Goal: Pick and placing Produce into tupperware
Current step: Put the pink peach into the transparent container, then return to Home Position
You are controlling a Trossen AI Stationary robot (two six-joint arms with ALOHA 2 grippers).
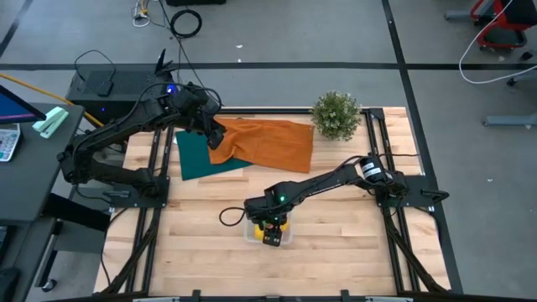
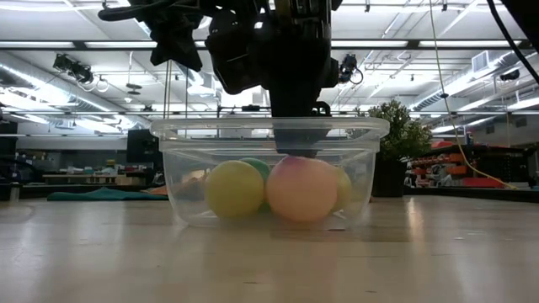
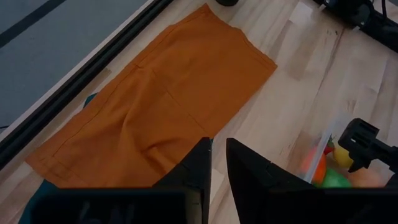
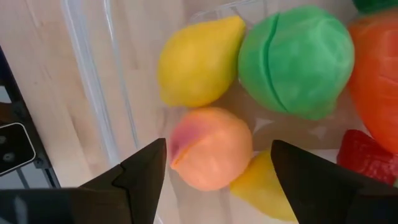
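Observation:
The clear tupperware (image 2: 269,130) stands on the wooden table near its near edge, also seen in the high view (image 1: 289,241). Inside lie the pale reddish apple (image 4: 211,148), two lemons (image 4: 199,59) (image 4: 264,190), the green round one (image 4: 295,59), the orange carrot (image 4: 376,81) and the red strawberry (image 4: 367,155). My right gripper (image 4: 218,149) is open and reaches down into the tupperware, one finger on each side of the apple with small gaps showing. My left gripper (image 3: 217,165) is shut, holds nothing, and hovers over the orange cloth (image 3: 161,106) near the far left.
An orange cloth (image 1: 264,143) partly overlaps a teal cloth (image 1: 195,158) at the far side. A bushy potted plant (image 1: 336,115) stands at the far right. A black cable loop (image 1: 228,216) lies just left of the tupperware. Metal frame rails run along both sides.

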